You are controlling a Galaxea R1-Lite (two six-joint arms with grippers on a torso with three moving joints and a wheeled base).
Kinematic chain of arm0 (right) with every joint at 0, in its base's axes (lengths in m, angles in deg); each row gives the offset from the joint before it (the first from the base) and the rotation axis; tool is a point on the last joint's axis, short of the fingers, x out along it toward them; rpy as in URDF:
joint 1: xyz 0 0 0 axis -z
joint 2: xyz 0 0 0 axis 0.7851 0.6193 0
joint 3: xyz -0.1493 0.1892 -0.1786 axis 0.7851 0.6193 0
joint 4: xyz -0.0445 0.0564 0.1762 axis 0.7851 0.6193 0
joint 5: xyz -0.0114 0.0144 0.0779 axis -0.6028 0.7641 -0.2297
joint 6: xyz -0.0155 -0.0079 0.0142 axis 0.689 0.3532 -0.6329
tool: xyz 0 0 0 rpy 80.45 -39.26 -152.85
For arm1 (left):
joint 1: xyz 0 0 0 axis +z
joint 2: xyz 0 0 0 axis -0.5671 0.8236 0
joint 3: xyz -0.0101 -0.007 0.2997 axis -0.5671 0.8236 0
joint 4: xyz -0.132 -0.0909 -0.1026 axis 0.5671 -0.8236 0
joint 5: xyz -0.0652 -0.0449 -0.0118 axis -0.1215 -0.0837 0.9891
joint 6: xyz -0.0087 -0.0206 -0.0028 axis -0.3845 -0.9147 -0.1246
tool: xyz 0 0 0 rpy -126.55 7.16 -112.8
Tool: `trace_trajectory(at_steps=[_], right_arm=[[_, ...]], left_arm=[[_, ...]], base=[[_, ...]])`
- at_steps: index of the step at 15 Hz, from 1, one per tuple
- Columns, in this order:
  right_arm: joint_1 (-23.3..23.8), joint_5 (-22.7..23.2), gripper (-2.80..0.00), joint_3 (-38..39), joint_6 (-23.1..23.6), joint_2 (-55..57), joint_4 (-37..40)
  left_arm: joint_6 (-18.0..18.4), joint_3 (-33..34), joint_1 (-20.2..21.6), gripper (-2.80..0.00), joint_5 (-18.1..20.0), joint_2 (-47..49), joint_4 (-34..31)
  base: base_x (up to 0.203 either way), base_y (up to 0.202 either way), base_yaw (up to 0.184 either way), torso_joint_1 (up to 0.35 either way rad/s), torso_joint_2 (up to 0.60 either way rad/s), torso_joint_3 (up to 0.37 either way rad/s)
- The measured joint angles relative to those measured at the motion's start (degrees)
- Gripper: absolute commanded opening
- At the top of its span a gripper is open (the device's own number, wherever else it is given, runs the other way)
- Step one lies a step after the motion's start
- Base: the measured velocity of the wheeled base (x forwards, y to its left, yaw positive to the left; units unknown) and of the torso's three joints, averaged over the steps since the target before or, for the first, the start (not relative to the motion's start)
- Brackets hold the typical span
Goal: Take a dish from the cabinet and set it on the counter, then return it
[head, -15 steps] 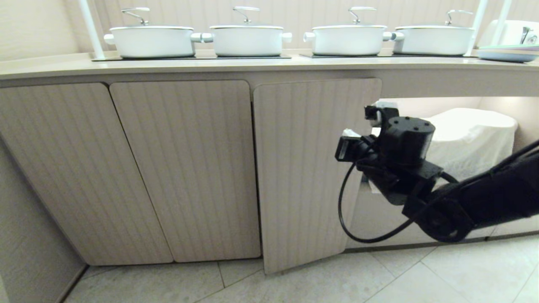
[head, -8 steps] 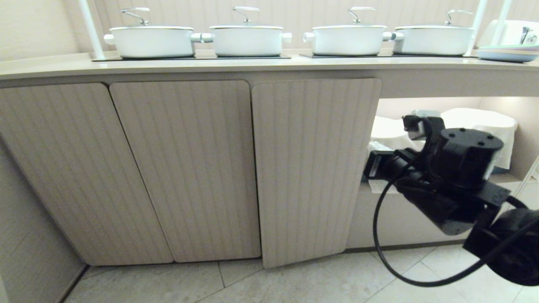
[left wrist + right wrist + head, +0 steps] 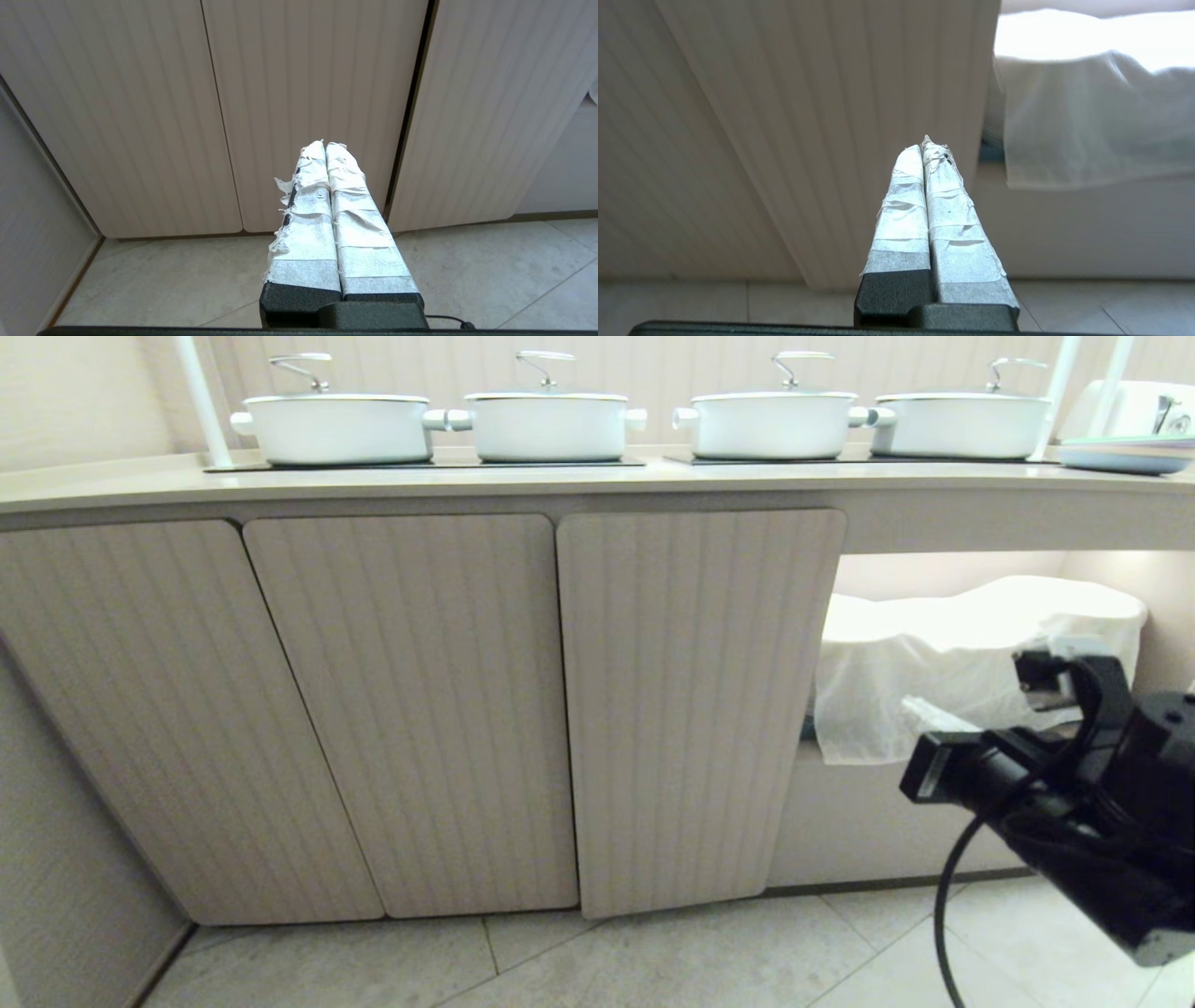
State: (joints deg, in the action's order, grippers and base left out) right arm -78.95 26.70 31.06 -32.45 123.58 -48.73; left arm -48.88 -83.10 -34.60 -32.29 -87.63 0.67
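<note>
The dish is out of view. The cabinet's fluted door [image 3: 700, 709] stands very nearly shut, still a little proud of the two doors to its left. Above runs the cream counter [image 3: 560, 478]. My right arm [image 3: 1074, 803] hangs low at the right, away from the door's free edge. The right gripper [image 3: 924, 142] is shut and empty, its taped fingers pointing at that door edge. The left gripper [image 3: 324, 143] is also shut and empty, parked low in front of the left-hand doors.
Several white lidded pots [image 3: 546, 425] sit on black hob panels along the counter. Pale stacked plates [image 3: 1120, 455] lie at its far right. A white cloth [image 3: 980, 653] covers something in the open recess right of the door. The floor is tiled.
The door swung further toward closed but is still slightly ajar. My right arm drew back from the door edge, moving right and downward. The left gripper stayed still.
</note>
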Motion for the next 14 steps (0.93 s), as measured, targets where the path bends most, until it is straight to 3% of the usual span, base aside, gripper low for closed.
trace_trajectory(at_steps=[7, 11, 14], right_arm=[[0.2, 0.6, -2.80, 19.5, 4.5, -11.9, 0.7], [3.1, 0.7, -2.80, 21.0, 5.0, -18.7, 9.8], [9.2, 3.9, -2.80, 21.1, 5.4, -24.2, 19.3]], left_arm=[[0.0, 0.0, 0.0, -2.80, 0.0, 0.0, 0.0], [0.0, 0.0, 0.0, -2.80, 0.0, 0.0, 0.0], [0.0, 0.0, 0.0, -2.80, 0.0, 0.0, 0.0]], base=[[0.000, 0.000, 0.000, 0.000, 0.00, 0.000], [0.000, 0.000, 0.000, 0.000, 0.00, 0.000], [0.000, 0.000, 0.000, 0.000, 0.00, 0.000]])
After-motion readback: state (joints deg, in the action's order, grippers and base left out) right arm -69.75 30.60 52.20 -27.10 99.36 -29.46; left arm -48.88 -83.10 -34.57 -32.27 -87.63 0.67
